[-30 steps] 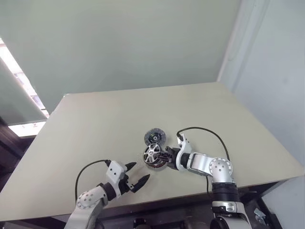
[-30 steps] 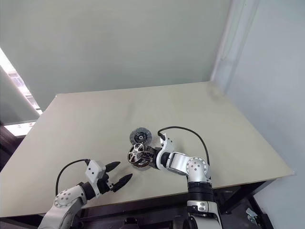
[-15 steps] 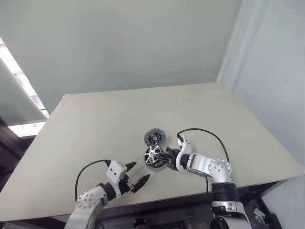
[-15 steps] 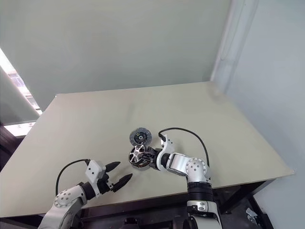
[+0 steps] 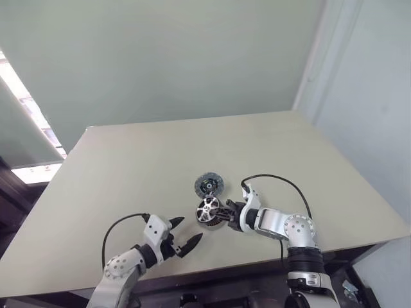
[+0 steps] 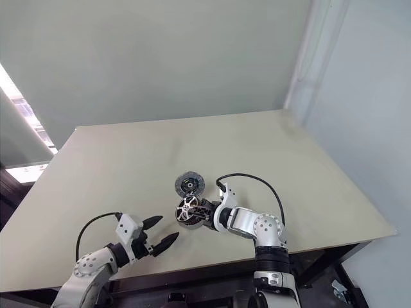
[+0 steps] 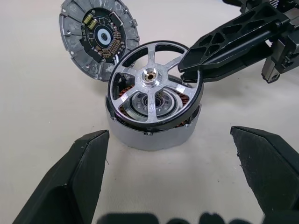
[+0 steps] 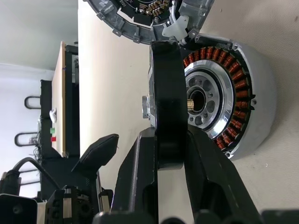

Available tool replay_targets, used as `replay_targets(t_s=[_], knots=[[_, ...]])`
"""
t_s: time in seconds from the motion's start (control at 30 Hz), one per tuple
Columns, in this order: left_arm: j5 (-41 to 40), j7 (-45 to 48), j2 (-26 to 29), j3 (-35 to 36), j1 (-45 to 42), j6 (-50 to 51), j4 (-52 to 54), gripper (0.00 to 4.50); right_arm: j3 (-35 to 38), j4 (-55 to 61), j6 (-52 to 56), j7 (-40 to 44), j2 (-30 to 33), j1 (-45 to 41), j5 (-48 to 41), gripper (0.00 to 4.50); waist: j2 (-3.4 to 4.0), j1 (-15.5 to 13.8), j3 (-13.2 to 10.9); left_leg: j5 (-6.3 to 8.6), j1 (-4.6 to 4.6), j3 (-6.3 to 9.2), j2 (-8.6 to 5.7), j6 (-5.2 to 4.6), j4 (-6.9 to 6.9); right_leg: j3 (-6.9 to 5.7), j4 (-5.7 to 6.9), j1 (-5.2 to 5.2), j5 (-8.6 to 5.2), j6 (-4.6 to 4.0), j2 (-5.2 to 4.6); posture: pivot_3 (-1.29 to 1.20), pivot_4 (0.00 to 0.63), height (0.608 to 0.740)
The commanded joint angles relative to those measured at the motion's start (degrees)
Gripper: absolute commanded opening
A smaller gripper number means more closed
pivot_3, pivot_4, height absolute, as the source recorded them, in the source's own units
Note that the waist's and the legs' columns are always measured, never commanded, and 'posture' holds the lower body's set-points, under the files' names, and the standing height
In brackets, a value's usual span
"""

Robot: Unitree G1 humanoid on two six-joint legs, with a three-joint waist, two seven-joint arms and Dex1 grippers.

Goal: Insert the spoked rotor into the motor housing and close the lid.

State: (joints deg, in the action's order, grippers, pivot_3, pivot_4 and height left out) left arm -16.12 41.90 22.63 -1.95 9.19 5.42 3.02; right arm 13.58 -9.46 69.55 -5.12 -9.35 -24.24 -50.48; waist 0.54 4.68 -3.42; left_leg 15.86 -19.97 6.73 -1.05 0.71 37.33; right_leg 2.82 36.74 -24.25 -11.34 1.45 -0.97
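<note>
The right gripper (image 7: 198,63) is pinching the rotor (image 7: 154,91) by its dark rim, fingers clamped on either side, and is holding it just above the housing (image 7: 152,130), shaft lined up near the pale centre bore. In the left wrist view the rotor is sitting slightly tilted over the copper windings, not yet seated. The lid (image 7: 99,35) is lying on the table (image 5: 128,167) just behind the housing, touching or nearly touching it. The left gripper (image 5: 181,236) is waiting on the near side of the housing, fingers wide apart, holding nothing. The risk, I'd say: a tilted rotor jamming on the bore. A sideways push could also be sliding the unbraced housing into the lid.
</note>
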Motion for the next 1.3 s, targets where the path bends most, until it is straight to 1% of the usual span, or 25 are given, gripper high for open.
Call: replay_targets(t_s=[0.03,0.1,0.13,0.23,0.27,0.3,0.33,0.53,0.67,0.8,0.9,1.0,1.07,1.13,1.23,1.27,1.3], knots=[[0.41,0.27,0.03,-0.11,-0.82,-1.37,0.54,4.50,0.18,0.43,-0.88,0.21,-1.45,-0.24,0.57,0.42,0.00,0.00,0.00,0.00,0.00,0.00,0.00,0.00,0.00,0.00,0.00,0.00,0.00,0.00,0.00,0.00,0.000,0.740],[0.45,0.24,0.04,-0.11,-0.82,-1.44,0.53,4.50,-0.15,0.16,-0.96,0.43,-1.43,-0.38,0.74,1.15,0.00,0.01,0.00,0.00,0.00,0.00,0.00,0.00,0.00,0.00,0.00,0.00,0.00,0.00,0.00,0.00,0.000,0.740],[0.48,0.21,0.04,-0.09,-0.80,-1.45,0.55,4.50,-0.28,0.12,-0.95,0.53,-1.45,-0.47,0.84,1.37,0.00,0.01,0.00,0.00,0.00,0.00,0.00,0.00,0.00,0.00,0.00,0.00,0.00,0.00,0.00,0.00,0.000,0.740],[0.57,0.21,0.03,0.02,-0.70,-1.50,0.60,4.50,-0.27,0.34,-0.73,0.59,-1.69,-0.72,1.01,2.49,0.00,0.01,0.00,0.00,0.00,0.00,0.00,0.00,0.00,0.00,0.00,0.00,0.00,0.00,0.00,0.00,0.000,0.740],[0.60,0.21,0.03,0.05,-0.68,-1.54,0.59,4.50,-0.20,0.52,-0.60,0.51,-1.73,-0.78,0.92,2.72,0.00,0.01,0.00,0.00,0.00,0.00,0.00,0.00,0.00,0.00,0.00,0.00,0.00,0.00,0.00,0.00,0.000,0.740],[0.62,0.20,0.03,0.07,-0.63,-1.56,0.62,4.50,0.02,1.12,-0.47,0.25,-1.76,-0.79,0.66,3.15,0.00,0.01,0.00,0.00,0.00,0.00,0.00,0.00,-0.01,0.00,0.00,0.00,0.00,0.00,0.00,0.00,0.000,0.740],[0.62,0.18,0.02,0.09,-0.57,-1.55,0.68,4.50,0.34,2.38,0.15,-0.15,-1.86,-0.74,-0.08,3.48,0.00,0.01,0.00,0.00,0.00,0.00,0.00,0.00,-0.01,0.00,0.00,0.00,0.00,0.00,0.00,0.00,0.000,0.740],[0.54,0.26,0.02,0.11,-0.43,-1.54,0.82,4.50,1.21,10.16,4.02,-2.28,-1.70,-0.09,-2.80,3.48,0.00,-0.01,0.00,0.00,-0.03,0.01,0.00,0.00,0.01,0.00,0.00,-0.02,0.00,0.00,0.00,0.00,0.000,0.740],[0.53,0.28,-0.05,0.06,-0.58,-1.52,0.73,4.50,-0.02,15.79,5.23,-2.19,0.75,0.82,-1.92,3.48,0.00,-0.01,0.00,0.00,-0.03,0.01,0.00,0.00,-0.02,0.00,-0.01,-0.03,0.00,0.00,0.00,0.00,0.000,0.740],[0.47,0.35,-0.03,0.13,-0.68,-1.50,0.73,4.50,-4.84,21.23,3.07,1.22,6.10,1.99,1.41,3.48,0.00,-0.05,0.00,0.00,-0.03,0.01,-0.01,0.00,-0.01,-0.01,-0.03,-0.02,-0.04,-0.06,-0.02,0.00,0.000,0.740],[0.45,0.44,0.03,0.15,-0.77,-1.42,0.65,4.50,-12.51,24.32,-3.85,9.08,10.94,3.24,5.57,3.48,-0.01,0.00,0.01,0.00,-0.04,-0.02,-0.02,0.00,0.02,0.02,-0.03,-0.02,-0.05,-0.07,-0.02,0.00,0.000,0.740],[0.44,0.46,0.07,0.21,-0.87,-1.31,0.61,4.50,-19.43,24.87,-11.93,14.44,13.04,4.55,11.13,2.89,-0.03,0.24,0.02,0.00,0.03,-0.03,0.04,0.00,-0.05,0.01,-0.01,-0.02,-0.03,-0.04,0.03,0.00,0.000,0.740],[0.45,0.45,0.08,0.32,-0.94,-1.27,0.54,4.50,-24.01,23.76,-17.03,16.77,14.28,4.90,15.79,2.25,-0.03,0.35,0.02,0.00,0.06,-0.02,0.07,0.00,-0.08,0.00,0.00,-0.03,-0.03,-0.05,0.06,0.00,0.000,0.740],[0.48,0.30,0.12,0.57,-1.00,-1.28,0.50,4.50,-28.15,21.03,-22.34,18.51,14.78,4.60,20.64,1.47,-0.04,0.32,0.03,0.00,0.06,-0.01,0.08,0.01,-0.06,-0.02,0.00,-0.01,-0.04,-0.06,0.06,0.00,0.000,0.740],[0.48,0.10,0.37,1.13,-0.90,-1.31,0.52,4.50,-31.76,14.93,-29.98,20.94,13.57,3.18,26.12,0.45,-0.09,0.30,0.04,0.00,0.04,-0.03,0.04,0.01,0.02,0.00,0.00,0.02,-0.04,-0.05,0.03,0.00,0.000,0.740],[0.46,0.07,0.45,1.30,-0.84,-1.34,0.53,4.50,-32.59,12.56,-32.17,21.23,13.08,2.48,27.95,0.05,-0.10,0.29,0.04,0.00,0.04,-0.03,0.03,0.01,0.05,0.01,-0.01,0.02,-0.03,-0.05,0.03,0.00,0.000,0.740],[0.47,0.03,0.51,1.43,-0.77,-1.39,0.56,4.50,-33.36,10.20,-34.39,21.64,12.67,1.80,29.79,0.02,-0.10,0.27,0.04,0.00,0.03,-0.03,0.03,0.01,0.06,0.01,-0.01,0.02,-0.03,-0.05,0.02,0.00,0.000,0.740]])
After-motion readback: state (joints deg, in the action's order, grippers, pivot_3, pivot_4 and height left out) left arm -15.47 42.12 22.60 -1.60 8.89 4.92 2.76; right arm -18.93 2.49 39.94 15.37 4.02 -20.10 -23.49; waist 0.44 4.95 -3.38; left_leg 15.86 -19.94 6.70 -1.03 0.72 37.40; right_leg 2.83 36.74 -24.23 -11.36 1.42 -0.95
